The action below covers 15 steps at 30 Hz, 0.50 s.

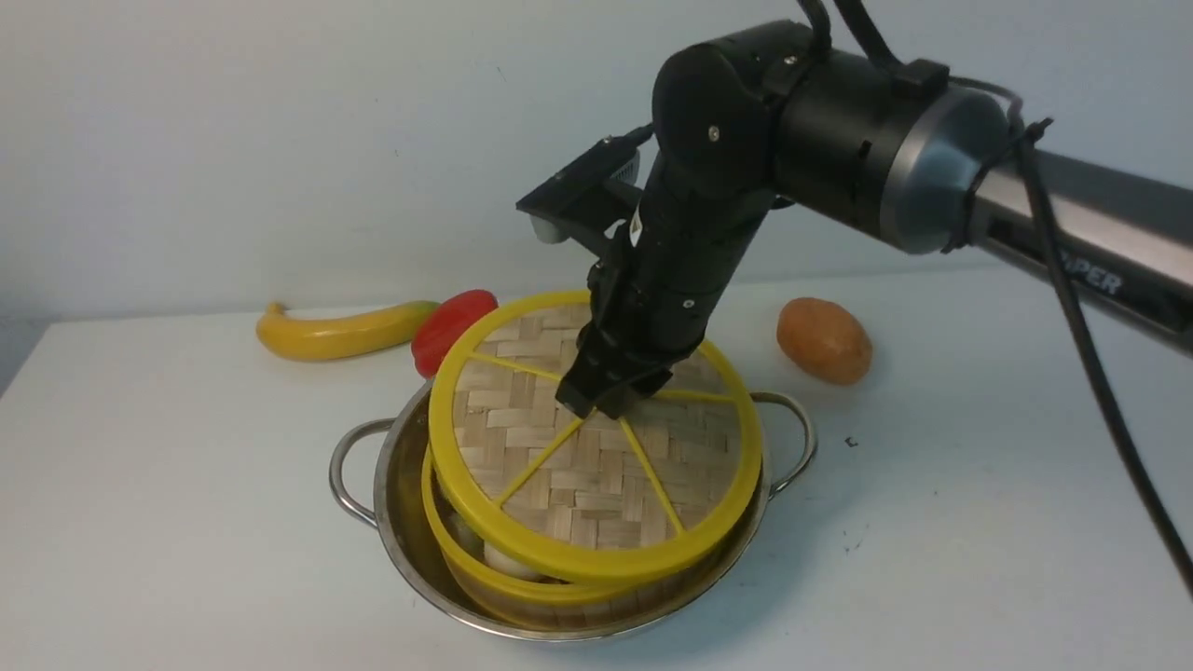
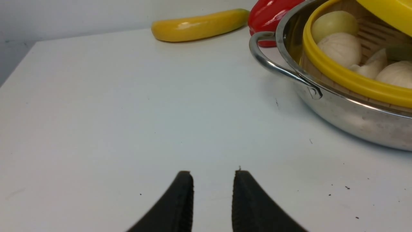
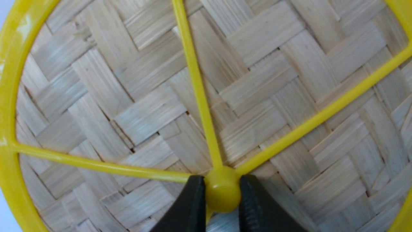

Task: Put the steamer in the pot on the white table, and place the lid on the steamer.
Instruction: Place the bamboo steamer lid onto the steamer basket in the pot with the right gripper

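**Bamboo lid [image 1: 596,447] tilted over the steamer [image 2: 341,76], held by its knob [image 3: 222,189]**

My right gripper [image 3: 222,196] reaches down from the right side of the scene and pinches the small yellow knob at the centre of the lid. One black finger presses on each side of the knob, with thin yellow spokes fanning out from it across the woven bamboo.

The lid is round with a thick yellow rim. It hangs at a slant over the steamer rather than sitting flat on it. On my left side there is a clear gap between lid and steamer, and pale garlic bulbs show through it. The near edge of the lid comes down close to the steamer's yellow rim; I cannot tell whether the two touch.

The steamer sits inside the shiny steel pot [image 1: 396,494], which has a loop handle on each side. The pot stands on the white table [image 1: 168,485], near the middle.

My left gripper [image 2: 213,180] is low over bare table, well to the left of the pot. Its two black fingers stand a narrow gap apart with nothing between them.

Behind the pot lie a yellow banana [image 1: 335,331] and a red pepper [image 1: 452,321], the pepper just beside the pot's far rim. A brown potato [image 1: 824,340] rests off to the right, apart from the pot.
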Each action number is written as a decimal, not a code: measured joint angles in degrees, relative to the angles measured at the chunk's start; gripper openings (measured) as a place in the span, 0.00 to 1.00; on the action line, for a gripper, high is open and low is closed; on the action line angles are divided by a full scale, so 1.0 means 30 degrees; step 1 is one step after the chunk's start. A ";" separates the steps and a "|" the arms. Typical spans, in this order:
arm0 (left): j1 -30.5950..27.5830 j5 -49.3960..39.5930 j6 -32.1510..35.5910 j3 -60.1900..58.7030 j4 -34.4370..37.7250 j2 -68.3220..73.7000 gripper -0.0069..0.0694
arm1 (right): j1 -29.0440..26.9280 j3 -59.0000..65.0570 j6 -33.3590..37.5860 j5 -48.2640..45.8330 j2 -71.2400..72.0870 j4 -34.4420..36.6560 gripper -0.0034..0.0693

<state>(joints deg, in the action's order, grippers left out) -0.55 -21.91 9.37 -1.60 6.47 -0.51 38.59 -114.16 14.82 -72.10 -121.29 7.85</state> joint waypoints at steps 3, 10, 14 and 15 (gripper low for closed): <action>0.0000 0.0000 0.0000 0.0000 0.0000 0.0000 0.32 | 0.0000 -0.0432 0.0000 0.0001 -0.0346 0.0408 0.21; 0.0000 0.0000 0.0000 0.0000 0.0000 0.0000 0.32 | 0.0177 -0.1536 0.0000 0.0004 -0.0833 0.0735 0.21; 0.0000 0.0000 0.0000 0.0000 0.0000 0.0000 0.32 | 0.0304 -0.1556 0.0000 0.0053 -0.0976 0.0945 0.21; 0.0000 0.0000 0.0000 0.0000 0.0000 0.0000 0.32 | 0.0322 -0.1556 0.0000 0.0148 -0.1017 0.0945 0.21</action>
<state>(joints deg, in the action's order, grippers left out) -0.55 -21.91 9.37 -1.60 6.47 -0.51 39.56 -118.82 14.82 -71.66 -124.35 10.68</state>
